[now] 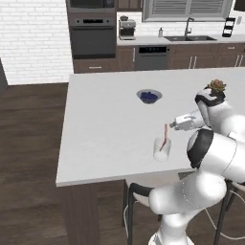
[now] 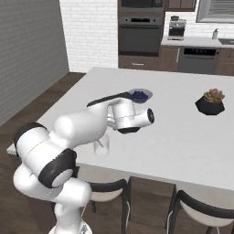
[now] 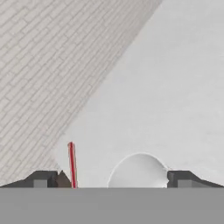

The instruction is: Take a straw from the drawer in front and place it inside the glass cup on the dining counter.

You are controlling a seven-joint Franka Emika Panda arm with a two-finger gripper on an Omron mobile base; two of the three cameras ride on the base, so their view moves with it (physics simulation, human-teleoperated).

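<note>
Pinkish-red straw (image 1: 165, 136) leans inside the glass cup (image 1: 161, 149) near the dining counter's (image 1: 100, 129) front edge, its rim propping it; the gripper (image 1: 173, 125), jaws apart, hovers just beside the cup, grasping nothing.

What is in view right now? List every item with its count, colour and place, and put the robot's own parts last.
straw: one, pinkish-red, standing tilted in the glass cup, top above the rim
glass cup: one, clear, near the front edge of the dining counter
dining counter: one, white top on dark wood base, centre of the room
bowl: one, bluish with dark blue contents, mid counter
potted plant: one, green-orange in a black pot, on the counter's right part
coffee machine: one, silver-black, on the back worktop
oven: one, dark, in the wall cabinets
sink tap: one, dark, back worktop
stools: two, black-framed, under the counter
gripper: one, open, beside the straw's top
</note>
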